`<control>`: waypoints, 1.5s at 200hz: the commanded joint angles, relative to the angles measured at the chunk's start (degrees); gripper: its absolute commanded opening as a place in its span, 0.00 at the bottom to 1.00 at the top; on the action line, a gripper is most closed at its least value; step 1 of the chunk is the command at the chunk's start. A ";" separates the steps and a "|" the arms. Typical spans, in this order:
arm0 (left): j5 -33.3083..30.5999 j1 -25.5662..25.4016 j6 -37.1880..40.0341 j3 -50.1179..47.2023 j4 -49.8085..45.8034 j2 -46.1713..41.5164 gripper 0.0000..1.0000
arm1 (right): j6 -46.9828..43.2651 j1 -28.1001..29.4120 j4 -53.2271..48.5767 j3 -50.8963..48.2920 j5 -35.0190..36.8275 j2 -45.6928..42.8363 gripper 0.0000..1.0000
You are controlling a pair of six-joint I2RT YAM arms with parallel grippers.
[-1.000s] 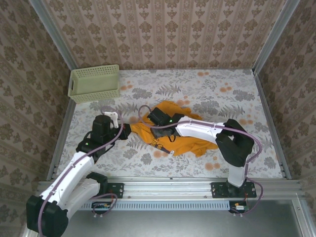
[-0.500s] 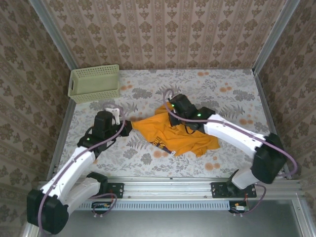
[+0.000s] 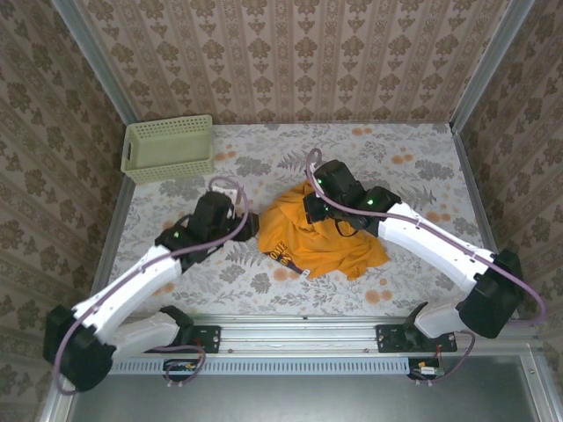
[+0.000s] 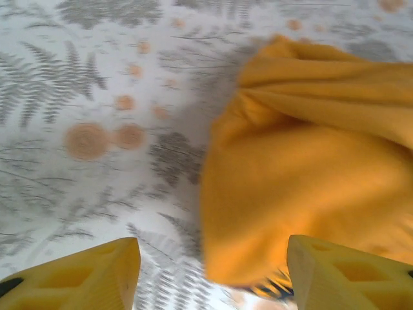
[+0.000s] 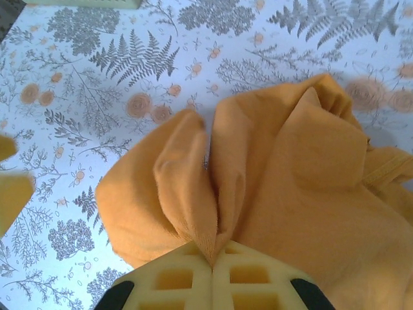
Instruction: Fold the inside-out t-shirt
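One soft, light t-shirt (image 3: 321,242) lies crumpled in the middle of the table (image 3: 413,167). My right gripper (image 5: 211,258) pinches a fold of it; my left gripper (image 4: 210,261) stands released beside its edge. It will sag, I judge, so I would grasp the hems.

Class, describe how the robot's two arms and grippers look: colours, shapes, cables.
Both the left arm and right arm have smooth white link shells joined by bulky black joints, with a mauve cable looping along each. Small green lights glow on the black housings. The left gripper and right gripper have pale yellow plastic fingers with hollow, moulded cells.
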 commanded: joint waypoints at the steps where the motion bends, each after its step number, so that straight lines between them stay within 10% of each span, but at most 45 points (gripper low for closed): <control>1: -0.91 -5.57 -3.85 -5.50 8.50 -3.14 0.66 | 3.86 0.00 2.72 0.58 -3.91 -0.34 0.00; 93: 4.06 -9.58 -6.77 -5.06 29.72 15.31 0.66 | 5.38 4.45 5.95 -3.64 -4.32 -5.03 0.00; 157: 5.37 -7.31 -6.05 -6.06 29.78 16.77 0.00 | 8.79 -1.23 4.71 -9.22 -1.11 -9.21 0.00; 256: 7.27 -11.57 -4.83 -15.79 34.61 9.52 0.00 | 2.43 -13.84 5.70 -6.58 3.22 4.22 0.00; 300: 7.56 -11.62 -4.38 -14.97 35.33 10.81 0.00 | -1.76 -11.57 1.03 -5.75 10.08 0.48 0.39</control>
